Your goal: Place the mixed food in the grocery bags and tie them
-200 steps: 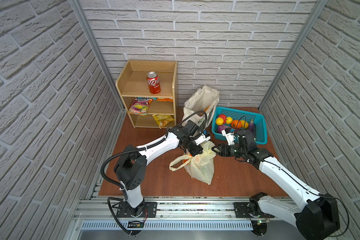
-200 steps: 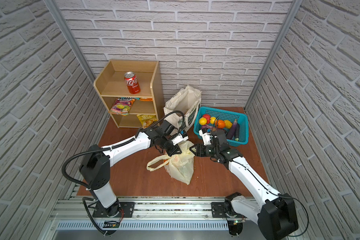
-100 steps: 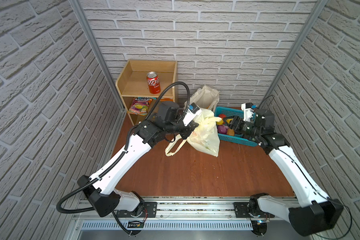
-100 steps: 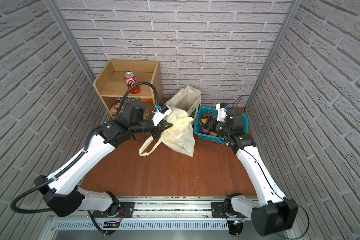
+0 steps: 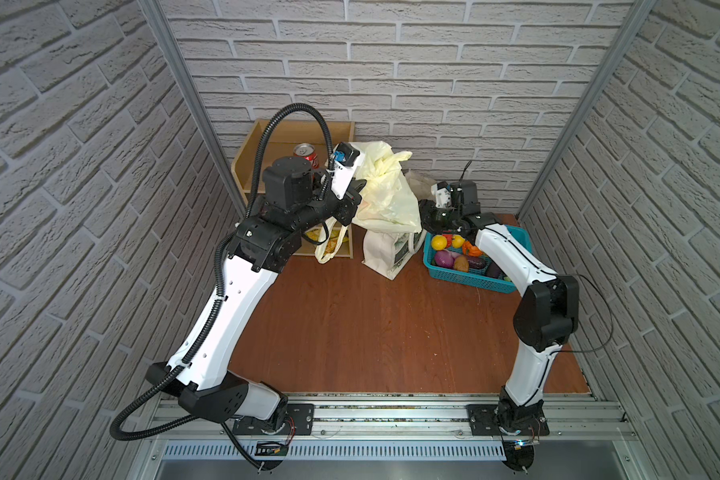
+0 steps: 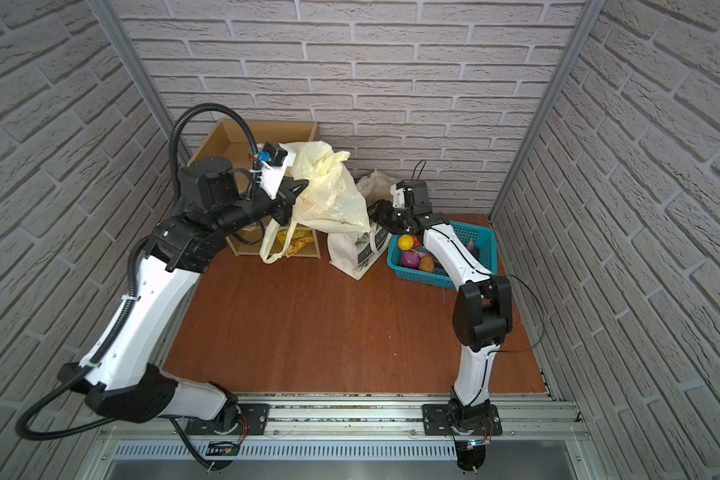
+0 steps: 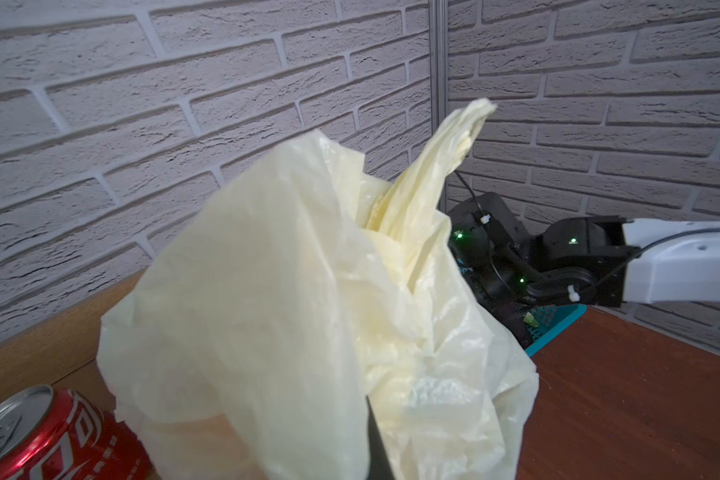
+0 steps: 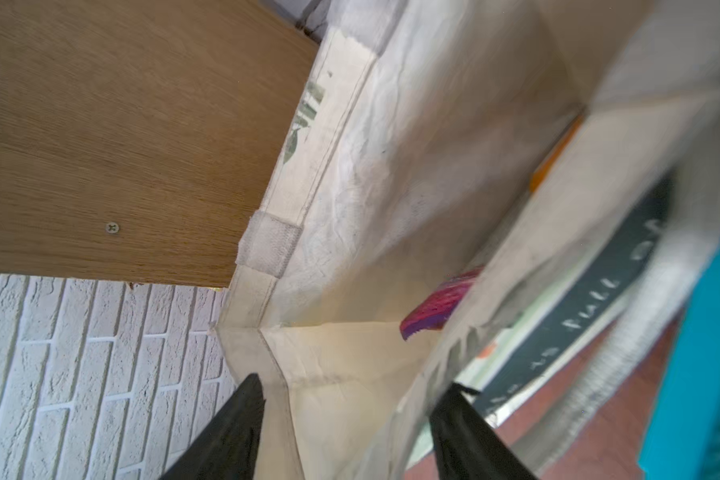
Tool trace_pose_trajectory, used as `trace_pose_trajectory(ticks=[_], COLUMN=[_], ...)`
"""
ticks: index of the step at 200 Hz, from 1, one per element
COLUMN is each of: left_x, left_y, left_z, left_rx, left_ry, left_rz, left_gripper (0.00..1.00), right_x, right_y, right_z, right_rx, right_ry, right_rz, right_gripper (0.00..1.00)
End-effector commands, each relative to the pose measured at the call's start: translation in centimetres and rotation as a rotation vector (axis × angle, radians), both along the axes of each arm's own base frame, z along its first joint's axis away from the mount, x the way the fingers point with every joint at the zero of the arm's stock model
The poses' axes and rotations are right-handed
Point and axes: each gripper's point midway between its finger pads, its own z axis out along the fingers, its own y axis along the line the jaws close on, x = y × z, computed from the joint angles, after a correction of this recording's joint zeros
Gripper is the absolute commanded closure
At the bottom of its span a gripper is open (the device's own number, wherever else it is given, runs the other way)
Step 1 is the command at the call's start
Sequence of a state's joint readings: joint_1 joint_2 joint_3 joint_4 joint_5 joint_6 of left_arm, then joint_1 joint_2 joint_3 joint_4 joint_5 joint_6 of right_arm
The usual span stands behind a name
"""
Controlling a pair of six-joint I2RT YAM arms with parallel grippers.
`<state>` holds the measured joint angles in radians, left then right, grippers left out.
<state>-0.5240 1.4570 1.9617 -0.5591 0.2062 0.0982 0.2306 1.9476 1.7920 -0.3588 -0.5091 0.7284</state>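
The pale-yellow plastic bag (image 5: 387, 199) hangs clear of the tabletop (image 5: 371, 332). Its bunched neck is pinched in the left jaws, which are closed tight on the film. One handle loop dangles below them and the other pokes up past them. What the bag holds shows through only as faint orange and pinkish patches.

Just below the bag stands the cream canvas tote (image 5: 385, 255), mouth open. The right jaws stand partly open at its rim, and a corner of the tote lies between them. Whether they touch the cloth cannot be told. Ahead of them, inside the tote, lies the purple snack packet (image 8: 437, 303). An orange sliver (image 8: 553, 166) lies deeper in, too blurred to name.

Beside the right jaws, the turquoise basket (image 5: 466, 281) holds toy fruit and vegetables. Behind the left jaws, a wooden shelf (image 5: 283, 137) carries a red cola can (image 5: 305, 151) on top.
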Motion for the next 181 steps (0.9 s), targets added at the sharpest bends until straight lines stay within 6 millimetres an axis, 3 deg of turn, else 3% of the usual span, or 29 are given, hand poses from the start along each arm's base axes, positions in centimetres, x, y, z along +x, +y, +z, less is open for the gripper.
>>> trace_pose_trajectory(ticks=[1,9,14,49,90,113,146,181], left_x=[0.5,0.7,0.8,1.1,0.8,0.3,0.0,0.1], left_y=[0.0,-0.2,-0.3,-0.6,-1.1,-1.5,-2.9,-5.0], left_z=[1.9,2.0,2.0,2.8,3.7,3.9,2.1,-2.5], left_rx=[0.003,0.012,0.019,0.039,0.038,0.046,0.091,0.205], left_ry=[-0.056,-0.051,-0.049,-0.061,-0.080,-0.085,-0.052,0.020], left_rz=[-0.001,-0.006,-0.008,-0.018,-0.038,-0.058,-0.125,-0.218], left_gripper=[1.00,1.00,1.00,1.00,1.00,1.00,1.00,1.00], right_x=[-1.5,-2.0,-2.4,-6.2,-12.3,-15.5,-17.1,-17.7], right_y=[2.1,2.4,2.4,2.9,3.5,3.2,1.5,0.4], right_z=[0.0,0.0,0.2,1.7,4.2,3.6,1.0,-0.4], right_rx=[-0.026,-0.035,-0.040,-0.055,-0.068,-0.103,-0.159,-0.209], right_ry=[0.023,0.019,0.014,-0.028,-0.100,-0.095,-0.079,-0.064], right_rz=[0.086,0.105,0.116,0.228,0.368,0.415,0.366,0.329], right_gripper=[0.78,0.92,0.94,0.95,0.95,0.95,0.95,0.95])
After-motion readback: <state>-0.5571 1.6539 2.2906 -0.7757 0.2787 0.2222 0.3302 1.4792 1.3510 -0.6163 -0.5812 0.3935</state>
